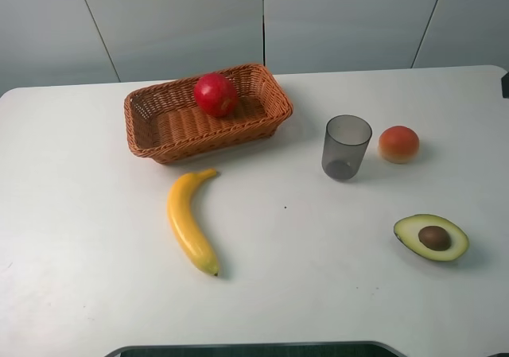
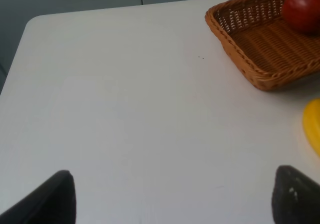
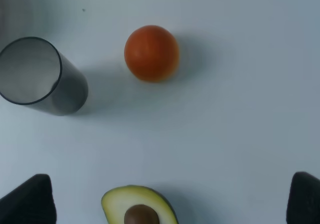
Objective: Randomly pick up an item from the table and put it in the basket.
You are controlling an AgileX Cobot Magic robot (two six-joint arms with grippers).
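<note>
1. The table is big, white and flat. It sits under both claws and holds everything up.

2. The basket stands far ahead of the left claw and off to one side. It is wide and low, so a fruit can drop in from above with ease.

3. The banana lies flat on the table, just this side of the basket. The left wrist view shows only its yellow edge, near one dark finger.

4. The cup stands up straight with its mouth open to the top. It is ahead of the right claw and to one side.

5. The avocado half lies cut side up, its brown pit showing. It sits right between the right claw's two fingers, low in that view.

6. The apple is inside the basket, resting by the back wall. No claw touches it. The job for this fruit looks done.

7. The peach sits on the table ahead of the right claw, beside the cup.

8. Both claws are spread wide and hold nothing. They hang above the table, I think so they are ready for another fruit.
</note>
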